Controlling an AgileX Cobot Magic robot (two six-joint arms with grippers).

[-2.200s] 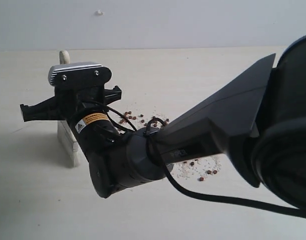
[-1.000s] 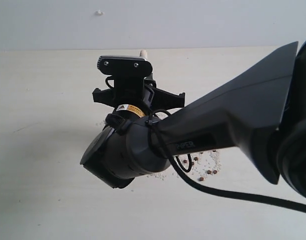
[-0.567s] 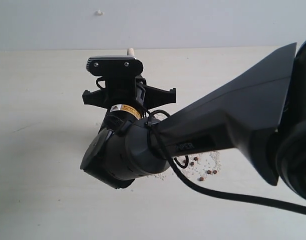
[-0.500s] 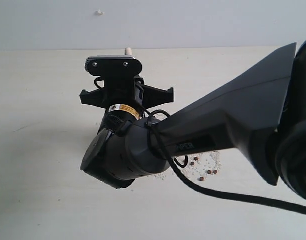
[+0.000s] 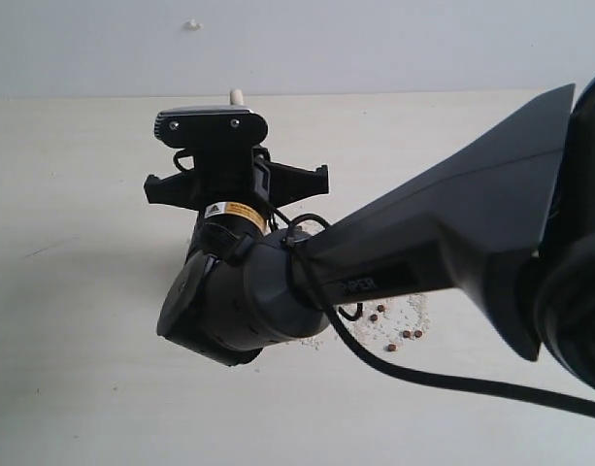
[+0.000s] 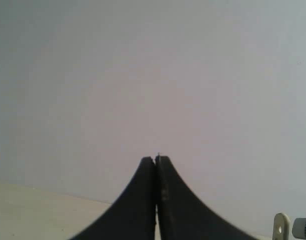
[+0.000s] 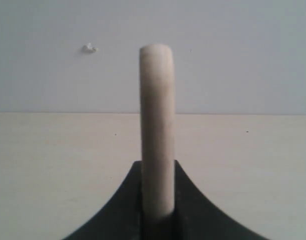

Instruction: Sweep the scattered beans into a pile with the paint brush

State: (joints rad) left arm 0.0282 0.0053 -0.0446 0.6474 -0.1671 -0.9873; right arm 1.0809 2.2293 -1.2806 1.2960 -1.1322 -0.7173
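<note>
My right gripper is shut on the pale cream handle of the paint brush, seen edge-on and standing up between the jaws. In the exterior view only the handle's tip shows above the right wrist; the bristles are hidden behind the arm. A few reddish-brown beans lie among whitish crumbs just right of the wrist, and the rest are hidden under the arm. No pile shows. My left gripper is shut on nothing and faces the wall.
The pale table runs back to a grey wall with a small fitting on it. The bulky right arm covers the middle and right of the exterior view.
Over the last second the right gripper has moved left across the table with the brush. The beans that show have not moved.
</note>
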